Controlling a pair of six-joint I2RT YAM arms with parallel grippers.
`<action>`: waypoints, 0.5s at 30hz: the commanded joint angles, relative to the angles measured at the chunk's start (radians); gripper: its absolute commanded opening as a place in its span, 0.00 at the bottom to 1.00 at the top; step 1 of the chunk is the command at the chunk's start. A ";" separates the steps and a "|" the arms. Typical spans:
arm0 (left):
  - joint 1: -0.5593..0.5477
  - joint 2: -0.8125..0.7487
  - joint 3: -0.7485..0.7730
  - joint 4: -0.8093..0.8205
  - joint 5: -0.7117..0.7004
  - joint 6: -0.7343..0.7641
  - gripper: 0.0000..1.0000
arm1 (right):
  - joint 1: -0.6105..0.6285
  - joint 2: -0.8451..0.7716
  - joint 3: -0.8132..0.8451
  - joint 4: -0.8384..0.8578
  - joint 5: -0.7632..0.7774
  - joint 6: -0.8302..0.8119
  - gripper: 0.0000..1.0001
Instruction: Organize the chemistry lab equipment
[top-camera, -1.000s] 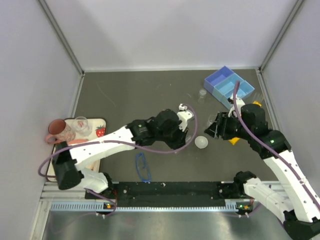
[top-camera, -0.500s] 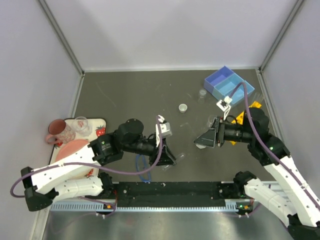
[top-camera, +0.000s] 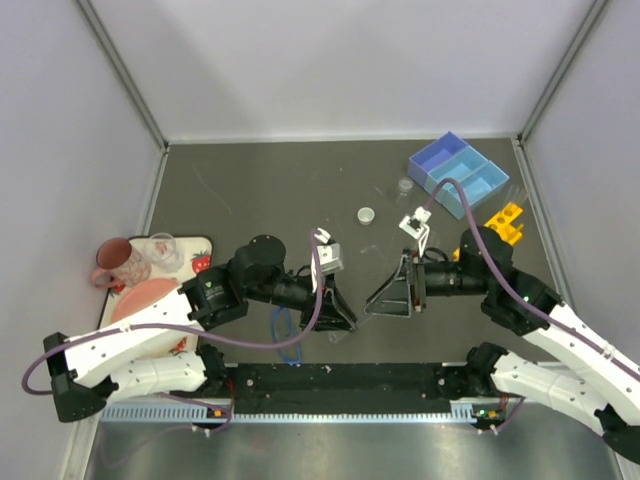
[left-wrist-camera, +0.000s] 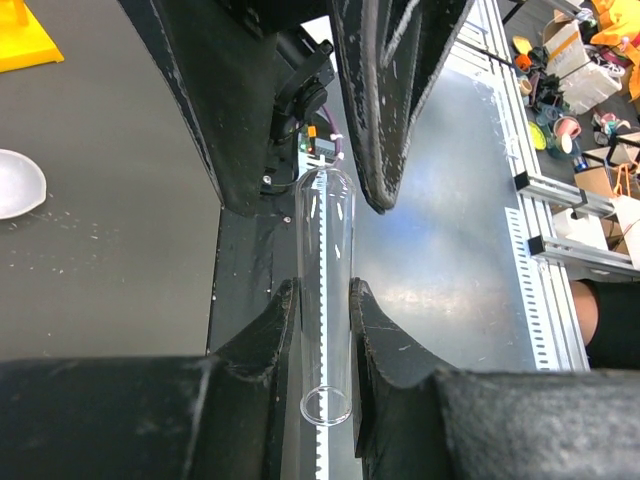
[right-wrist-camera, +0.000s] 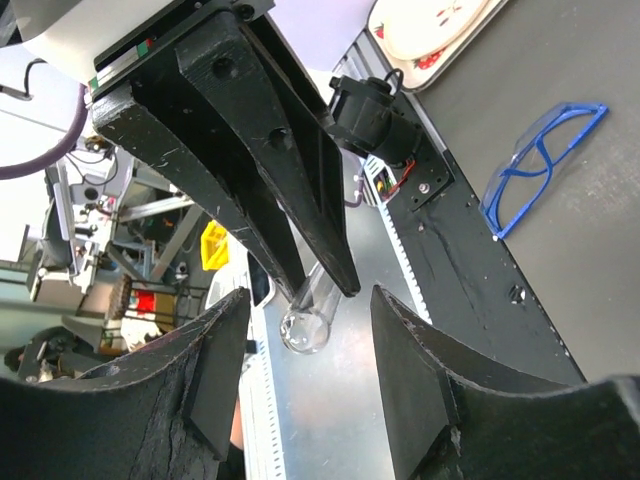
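Near the table's front edge, the left gripper (left-wrist-camera: 322, 292) pinches a thin clear tube (left-wrist-camera: 325, 240). The right gripper (right-wrist-camera: 310, 298) faces it, partly open, tips close by the tube's free end. Blue-framed goggles (right-wrist-camera: 545, 165) lie just left. The yellow tube rack (top-camera: 505, 219) and light-blue tray (top-camera: 470, 165) sit far right.

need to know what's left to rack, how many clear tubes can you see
Several: some by the yellow rack, and one pinched in the left gripper, its free end pointing toward the open right gripper. Others may lie hidden under the arms.
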 joint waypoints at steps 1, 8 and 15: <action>0.014 0.003 0.019 0.065 0.029 -0.009 0.00 | 0.053 0.013 0.006 0.086 0.052 0.017 0.52; 0.039 0.001 0.021 0.062 0.035 -0.012 0.00 | 0.110 0.027 0.003 0.103 0.084 0.022 0.50; 0.066 -0.006 0.021 0.061 0.049 -0.015 0.00 | 0.128 0.031 0.012 0.103 0.098 0.023 0.40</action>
